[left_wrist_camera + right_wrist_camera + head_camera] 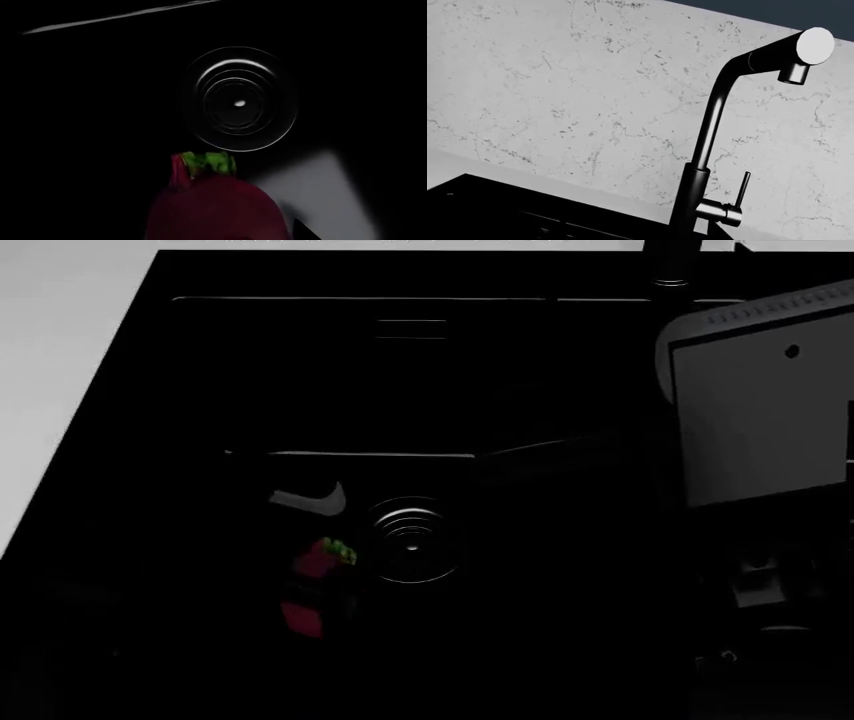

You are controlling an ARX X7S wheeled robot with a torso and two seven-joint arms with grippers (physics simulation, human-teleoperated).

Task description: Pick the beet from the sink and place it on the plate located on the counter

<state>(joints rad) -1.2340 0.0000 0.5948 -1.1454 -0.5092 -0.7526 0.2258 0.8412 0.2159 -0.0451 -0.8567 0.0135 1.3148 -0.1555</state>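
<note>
Beside one drain [410,541], one beet [315,585]

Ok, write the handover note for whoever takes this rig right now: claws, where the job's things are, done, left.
Left claw: down in the sink close over the beet; its fingers are lost in the dark, so a grasp cannot be confirmed.
Right claw: dark, at the right side over the sink; its camera faces the faucet and the marble wall.
Beet: in the basin beside the round drain.
Plate: out of every view.
Done: approach to the beet.
Left: confirm the grip, lift, find the plate on the counter, set the beet on it.
</note>
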